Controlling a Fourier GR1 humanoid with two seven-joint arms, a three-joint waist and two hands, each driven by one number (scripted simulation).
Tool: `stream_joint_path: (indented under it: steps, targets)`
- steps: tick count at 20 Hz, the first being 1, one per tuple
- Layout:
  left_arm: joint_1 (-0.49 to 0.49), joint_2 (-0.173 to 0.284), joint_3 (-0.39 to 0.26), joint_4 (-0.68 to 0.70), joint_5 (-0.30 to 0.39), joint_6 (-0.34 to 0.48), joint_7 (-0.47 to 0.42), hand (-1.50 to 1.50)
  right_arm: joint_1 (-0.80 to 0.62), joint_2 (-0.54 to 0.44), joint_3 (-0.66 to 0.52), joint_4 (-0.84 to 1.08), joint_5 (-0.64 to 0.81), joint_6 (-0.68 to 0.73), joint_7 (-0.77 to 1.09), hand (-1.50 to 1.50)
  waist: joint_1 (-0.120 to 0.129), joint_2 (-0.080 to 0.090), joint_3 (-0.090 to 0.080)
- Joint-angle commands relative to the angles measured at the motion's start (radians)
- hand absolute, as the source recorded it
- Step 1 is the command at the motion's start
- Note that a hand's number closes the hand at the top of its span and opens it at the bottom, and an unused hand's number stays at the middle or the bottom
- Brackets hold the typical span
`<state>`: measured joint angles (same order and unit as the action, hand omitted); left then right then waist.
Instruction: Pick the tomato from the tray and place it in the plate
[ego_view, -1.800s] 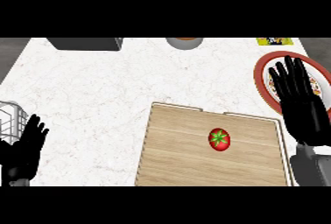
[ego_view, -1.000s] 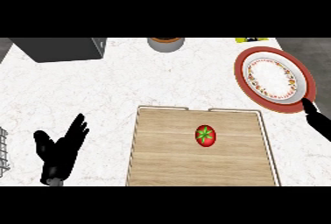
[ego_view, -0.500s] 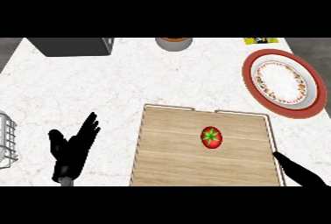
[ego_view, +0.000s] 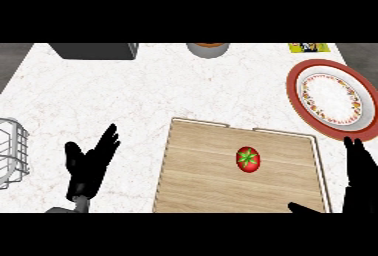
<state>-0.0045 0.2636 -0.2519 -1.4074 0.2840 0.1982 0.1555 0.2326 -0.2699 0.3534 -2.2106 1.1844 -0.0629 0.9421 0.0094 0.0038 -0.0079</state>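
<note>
A white marbled counter (ego_view: 111, 85) is seen from steeply above. A wooden tray (ego_view: 199, 175) is lying near the counter's front edge, and a red tomato (ego_view: 248, 159) with a green stem is sitting on it, slightly right of the tray's middle, touched by neither hand. A red-rimmed plate (ego_view: 330, 97) with a patterned white centre is lying by the counter's right edge, behind the tray and apart from it.

The left hand (ego_view: 90, 164) is showing on the counter left of the tray, its fingers straight and spread, holding nothing. The right hand (ego_view: 360, 180) is rising at the tray's front right corner, its fingers straight and pointing away, its thumb reaching left over the tray's front edge; it too is holding nothing. Half a second earlier only a sliver of this hand was showing at that corner, so it is now reaching further in, while the tomato is lying where it was.

A wire basket (ego_view: 10, 150) is sitting at the left edge, a dark box (ego_view: 96, 50) and a grey bowl (ego_view: 208, 49) along the back edge.
</note>
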Motion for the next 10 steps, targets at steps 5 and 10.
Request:
stream_joint_path:
  steps: [5,10]
  targets:
    - [-0.022,-0.004,0.017,0.043,0.014,-0.053,-0.012,0.0,-0.278,0.263,0.218,0.203,0.273,0.228,0.315,-1.5,0.006,-0.001,0.006]
    - [-0.016,-0.006,0.017,-0.014,-0.015,-0.002,0.035,0.0,-0.323,0.267,0.179,0.291,0.193,0.253,0.377,-1.5,0.002,-0.003,0.007]
